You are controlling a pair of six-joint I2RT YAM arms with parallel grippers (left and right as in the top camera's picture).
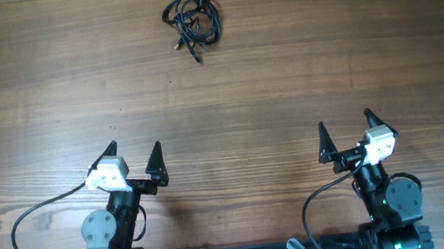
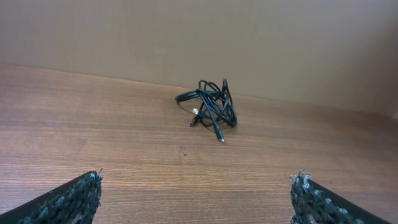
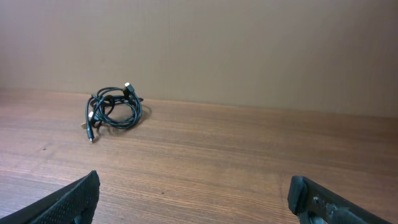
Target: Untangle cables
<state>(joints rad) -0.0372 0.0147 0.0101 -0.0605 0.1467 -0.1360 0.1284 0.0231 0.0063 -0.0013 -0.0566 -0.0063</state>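
Note:
The cables [image 1: 193,22] lie as one small knotted black bundle on the wooden table, far from both arms, at the back and left of centre. The bundle also shows in the left wrist view [image 2: 211,109] and in the right wrist view [image 3: 112,112], with small plug ends sticking out. My left gripper [image 1: 134,155] is open and empty near the front left; its fingertips frame bare wood [image 2: 198,186]. My right gripper [image 1: 345,129] is open and empty near the front right [image 3: 193,193].
The wooden table [image 1: 282,70] fills the view. A plain beige wall [image 2: 186,37] stands behind the table's far edge. Thick black wires run from each arm's base at the front.

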